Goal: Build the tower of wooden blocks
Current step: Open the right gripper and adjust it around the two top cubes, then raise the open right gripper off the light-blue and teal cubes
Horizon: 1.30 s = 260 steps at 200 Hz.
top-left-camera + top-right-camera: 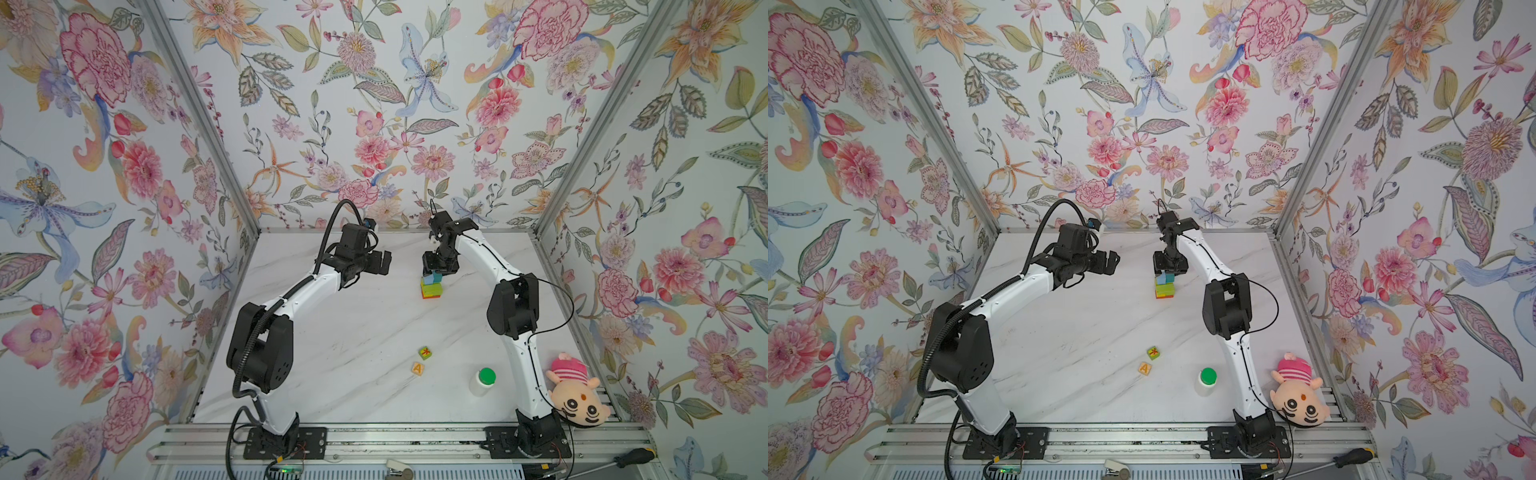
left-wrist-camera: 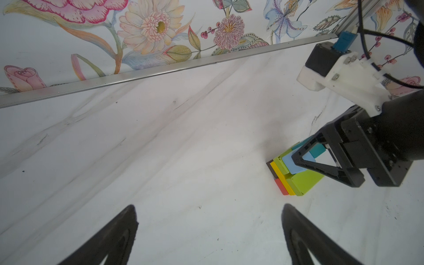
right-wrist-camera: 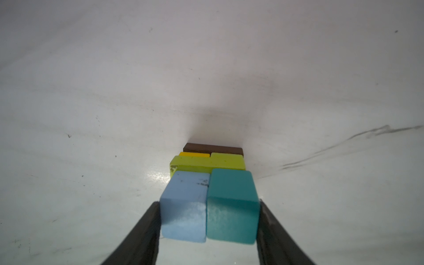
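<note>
Marble tabletop point(image 1: 353, 324), block tower point(image 1: 432, 286) mid-back; floral wallpaper walls point(image 1: 374, 104) around.

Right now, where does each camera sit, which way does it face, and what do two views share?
Top view: overhead, looking down and forward; left arm, right arm, tower.
Top view: alongside, same aim; tower.
Left wrist: on left arm, facing table; open left gripper.
Right wrist: on right arm, facing down; right gripper clamping top cubes.
Shared: the tower.

Both top views: high above front edge, looking down on whole bench point(image 1: 353, 324). Left wrist: slanted, moderately near tower point(image 2: 305, 181). Right wrist: close on same tower.
</note>
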Motion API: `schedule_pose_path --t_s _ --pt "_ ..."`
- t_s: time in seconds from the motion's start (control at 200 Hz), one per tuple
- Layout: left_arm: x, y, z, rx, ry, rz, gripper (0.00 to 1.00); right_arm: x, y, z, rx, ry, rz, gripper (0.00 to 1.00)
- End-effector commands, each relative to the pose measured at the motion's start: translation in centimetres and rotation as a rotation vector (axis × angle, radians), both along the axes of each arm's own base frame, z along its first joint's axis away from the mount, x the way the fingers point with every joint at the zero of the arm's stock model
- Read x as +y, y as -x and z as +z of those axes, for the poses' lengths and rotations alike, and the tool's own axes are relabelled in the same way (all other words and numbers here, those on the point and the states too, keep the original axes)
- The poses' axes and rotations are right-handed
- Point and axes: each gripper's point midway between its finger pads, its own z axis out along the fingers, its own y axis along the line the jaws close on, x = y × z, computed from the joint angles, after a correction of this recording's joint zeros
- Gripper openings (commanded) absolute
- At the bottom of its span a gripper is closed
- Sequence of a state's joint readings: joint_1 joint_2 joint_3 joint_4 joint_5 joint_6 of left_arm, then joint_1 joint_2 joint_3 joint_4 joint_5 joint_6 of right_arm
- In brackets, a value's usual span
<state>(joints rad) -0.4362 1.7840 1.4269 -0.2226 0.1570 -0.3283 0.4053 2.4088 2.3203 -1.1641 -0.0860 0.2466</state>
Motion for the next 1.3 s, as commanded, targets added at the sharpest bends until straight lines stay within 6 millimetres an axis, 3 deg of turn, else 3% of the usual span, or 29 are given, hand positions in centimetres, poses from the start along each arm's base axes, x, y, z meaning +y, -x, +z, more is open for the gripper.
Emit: schedule_pose_path --t_s 0.0,0.485,0.696,0.941,1.296 --pt "0.3 -0.7 1.1 -0.025 0.008 -0.014 0.99 0.0 0.2 -1.3 0.040 0.013 -0.004 0.60" --pt "0.5 -0.8 0.8 -0.017 0.009 -0.008 0.99 0.6 0.2 -1.3 0.042 -0.007 0.000 0.63" --pt "0.6 -0.8 0.8 -0.014 0.017 -0.006 0.99 0.6 0.1 -0.6 0.030 -0.015 0.008 0.72" --pt "0.5 -0.8 1.1 -0.019 0.026 -0.004 0.99 0.7 -0.4 1.8 -0.025 -0.034 0.014 0.86" --pt "0.4 -0.7 1.0 -0.016 0.045 0.002 0.99 -0.6 -0.3 6.2 -0.104 -0.044 -0.011 0.89"
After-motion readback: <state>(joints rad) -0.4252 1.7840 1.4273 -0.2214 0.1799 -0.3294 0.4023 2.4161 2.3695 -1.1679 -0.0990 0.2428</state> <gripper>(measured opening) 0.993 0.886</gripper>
